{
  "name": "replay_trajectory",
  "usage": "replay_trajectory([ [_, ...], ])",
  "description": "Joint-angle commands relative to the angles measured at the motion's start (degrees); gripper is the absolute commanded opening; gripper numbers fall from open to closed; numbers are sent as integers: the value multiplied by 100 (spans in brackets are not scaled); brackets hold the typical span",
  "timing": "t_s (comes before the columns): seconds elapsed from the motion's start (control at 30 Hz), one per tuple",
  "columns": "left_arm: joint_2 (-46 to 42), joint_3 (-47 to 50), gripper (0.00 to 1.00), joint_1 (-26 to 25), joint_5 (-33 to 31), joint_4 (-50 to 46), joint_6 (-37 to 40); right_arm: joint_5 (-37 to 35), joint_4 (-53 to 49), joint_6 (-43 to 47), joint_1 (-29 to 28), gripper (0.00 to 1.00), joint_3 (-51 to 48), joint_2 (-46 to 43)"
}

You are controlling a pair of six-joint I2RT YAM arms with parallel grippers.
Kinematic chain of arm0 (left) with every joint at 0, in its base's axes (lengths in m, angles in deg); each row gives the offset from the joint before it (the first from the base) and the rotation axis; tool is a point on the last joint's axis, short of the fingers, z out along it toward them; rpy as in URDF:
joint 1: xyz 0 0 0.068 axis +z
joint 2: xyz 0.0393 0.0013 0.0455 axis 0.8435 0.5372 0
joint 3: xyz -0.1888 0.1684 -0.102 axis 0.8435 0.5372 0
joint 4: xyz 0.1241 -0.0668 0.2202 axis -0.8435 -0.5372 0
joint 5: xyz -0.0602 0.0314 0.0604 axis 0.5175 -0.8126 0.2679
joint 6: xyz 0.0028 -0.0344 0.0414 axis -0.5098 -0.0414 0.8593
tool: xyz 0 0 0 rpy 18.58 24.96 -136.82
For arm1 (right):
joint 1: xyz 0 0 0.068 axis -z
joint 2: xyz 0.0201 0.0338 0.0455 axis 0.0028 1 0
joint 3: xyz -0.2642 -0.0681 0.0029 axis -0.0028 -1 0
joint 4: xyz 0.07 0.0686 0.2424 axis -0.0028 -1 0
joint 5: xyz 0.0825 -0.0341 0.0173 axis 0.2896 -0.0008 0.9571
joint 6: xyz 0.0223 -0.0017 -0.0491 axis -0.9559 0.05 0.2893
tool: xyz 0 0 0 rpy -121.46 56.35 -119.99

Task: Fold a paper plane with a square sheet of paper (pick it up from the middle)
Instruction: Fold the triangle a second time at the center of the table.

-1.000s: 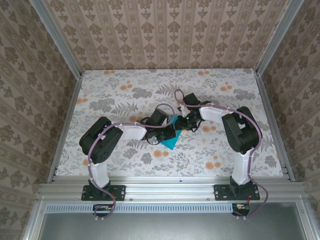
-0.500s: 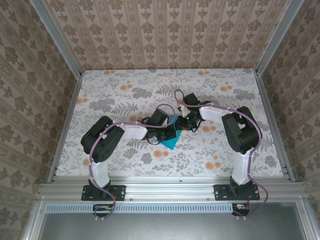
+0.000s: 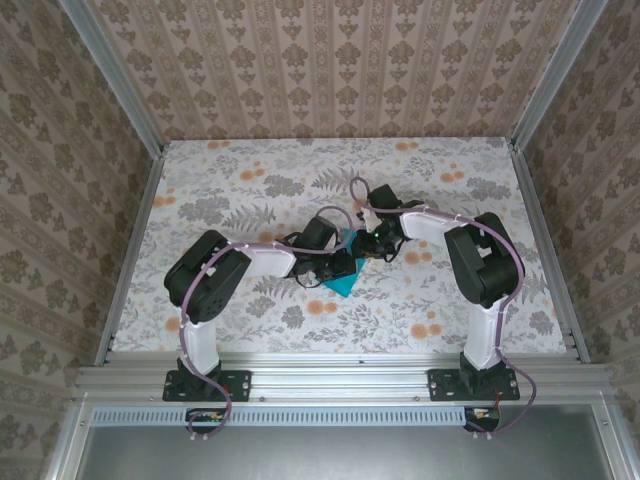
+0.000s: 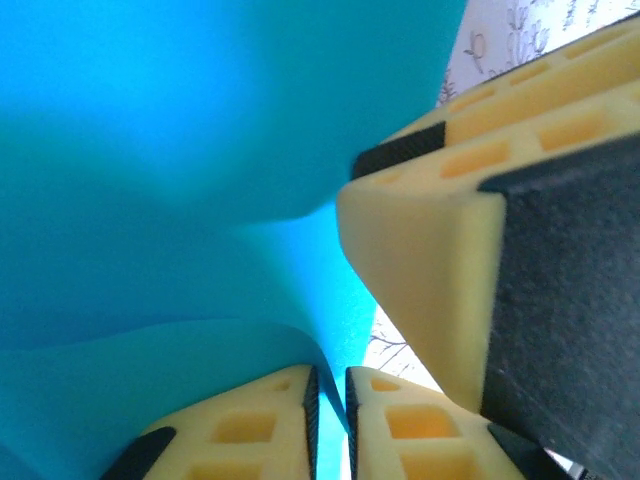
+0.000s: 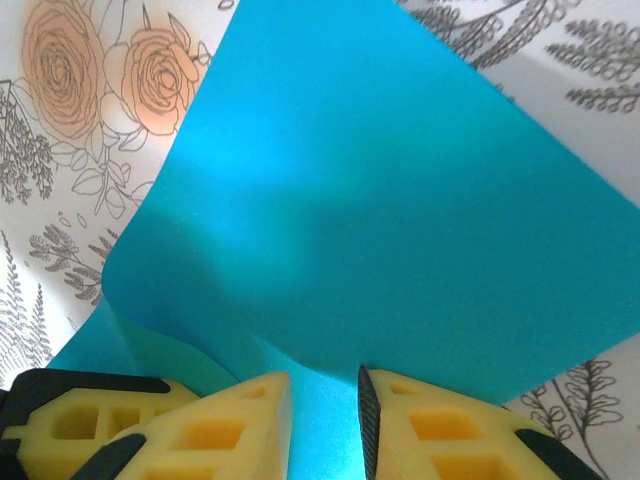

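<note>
The square sheet of paper [image 3: 341, 284] is teal and lies partly folded at the table's middle, one flap lifted between the two arms. My left gripper [image 3: 350, 262] meets it from the left. In the left wrist view its jaws [image 4: 328, 385] stand a narrow slit apart, with a curved fold of the paper [image 4: 180, 180] running into the slit. My right gripper [image 3: 372, 246] comes from the right. Its jaws [image 5: 323, 385] are a little wider apart, with paper [image 5: 380, 220] showing in the gap and a broad flap rising beyond the tips. The right gripper's finger [image 4: 430, 250] sits close beside the left jaws.
The flowered tablecloth [image 3: 240, 190] covers the whole table. Metal rails [image 3: 130, 250] and patterned walls close in the left, right and back. The two wrists almost touch over the paper, and the left gripper's finger [image 5: 70, 425] shows at the right wrist view's lower left corner.
The left arm has shifted slightly right and toward the paper's centre. The right arm and the paper look the same.
</note>
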Motion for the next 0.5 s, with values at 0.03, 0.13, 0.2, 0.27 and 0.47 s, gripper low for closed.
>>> replay_trajectory([
  [0.03, 208, -8, 25, 10, -137, 16, 179, 80, -184, 10, -78, 27, 74, 9],
  [0.13, 202, 43, 31, 9, -143, 95, 170, 57, -166, -24, -56, 27, 51, -81],
  [0.2, 191, 100, 34, 16, -135, 187, 145, 79, -93, -70, -18, 27, 1, -169],
  [0.27, 174, 146, 37, 13, -134, 259, 118, 101, -54, -102, 40, 27, -41, -233],
  [0.47, 156, 220, 41, 13, -100, 428, 91, 210, 71, -196, 318, 28, -278, -517],
])
